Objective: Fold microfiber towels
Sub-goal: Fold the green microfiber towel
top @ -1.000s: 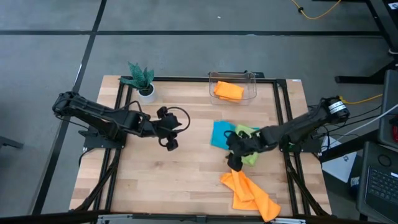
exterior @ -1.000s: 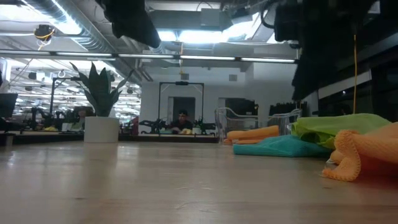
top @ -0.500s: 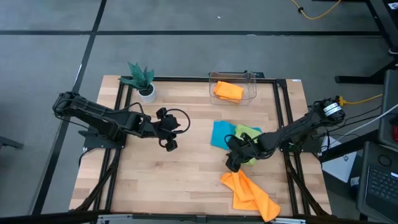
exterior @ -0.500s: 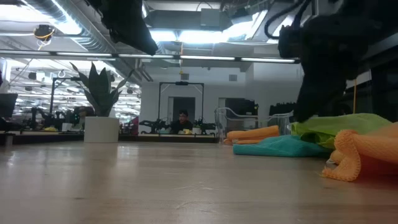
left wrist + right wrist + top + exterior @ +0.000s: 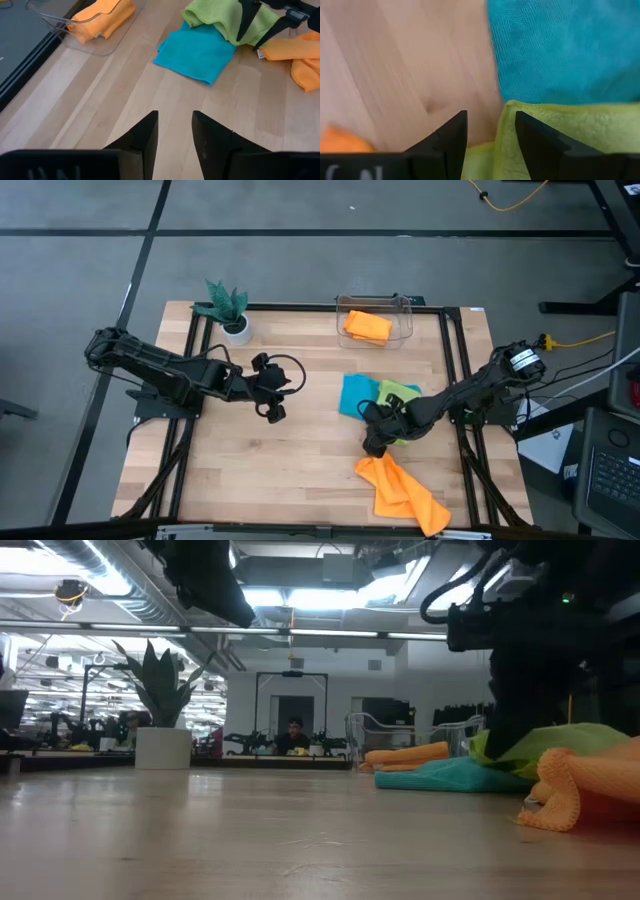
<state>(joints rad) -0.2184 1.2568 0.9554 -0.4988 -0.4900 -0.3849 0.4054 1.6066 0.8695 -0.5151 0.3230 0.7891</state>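
A lime green towel (image 5: pixel 402 402) lies crumpled at the table's right, partly on a flat teal-blue towel (image 5: pixel 354 395). One orange towel (image 5: pixel 400 490) lies bunched by the near edge. Another orange towel (image 5: pixel 367 327) lies folded in the clear bin (image 5: pixel 404 318). My right gripper (image 5: pixel 373 437) is open and low at the green towel's near-left edge (image 5: pixel 506 120), one finger on each side of it. My left gripper (image 5: pixel 280 387) is open and empty above bare wood at the table's left-middle. My right gripper's open fingers (image 5: pixel 535 140) point down at the lime green towel's edge (image 5: pixel 504 131), which runs up between them. I cannot tell whether they touch the cloth. The towel lies slack on the table and on the teal-blue towel.
A small plant in a white pot (image 5: pixel 230 310) stands at the far left. The clear bin stands at the far edge, right of the middle. Bare wood (image 5: pixel 290 460) lies between the two arms and toward the near left.
My right gripper has gone down toward the lime green towel's near-left edge, staying open. The towels lie as they did.
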